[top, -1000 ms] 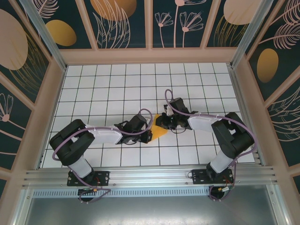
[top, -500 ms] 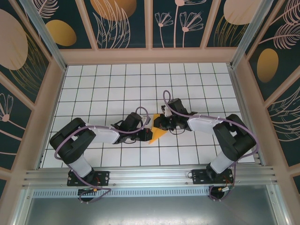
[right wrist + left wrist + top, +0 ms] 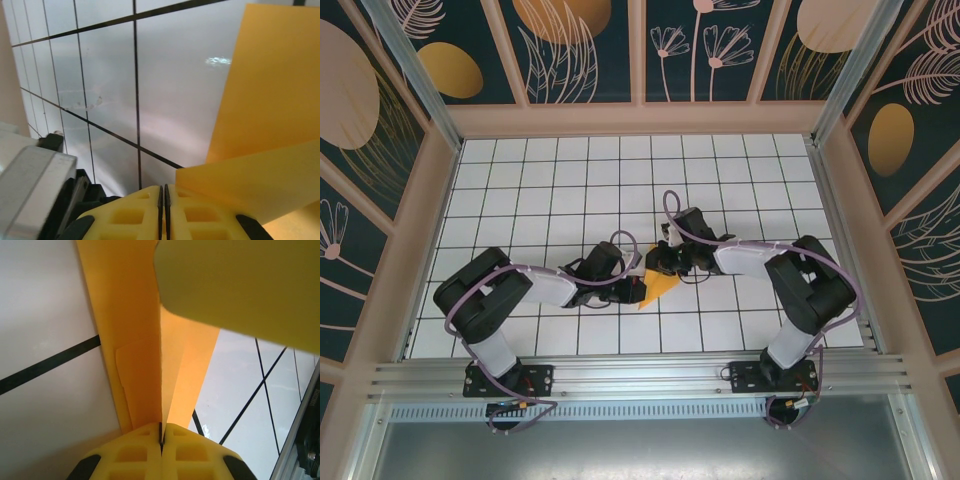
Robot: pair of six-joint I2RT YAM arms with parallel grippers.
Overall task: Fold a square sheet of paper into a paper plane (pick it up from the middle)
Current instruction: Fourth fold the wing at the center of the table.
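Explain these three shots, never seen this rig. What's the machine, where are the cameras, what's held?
Two small robot arms are bolted at the near edge of a white gridded table, each ending in a two-finger gripper. The wide picture looks down from above and behind them, with the left arm on the left. The close-ups come from cameras on the wrists, so the yellow blocks at the bottom are each gripper's own fingers. Between the arms is one orange-yellow sheet of paper, partly folded to a point. The left gripper is shut on it: the paper runs straight into its closed fingers. The right gripper is shut too, beside a folded flap; whether it pinches the paper I cannot tell.
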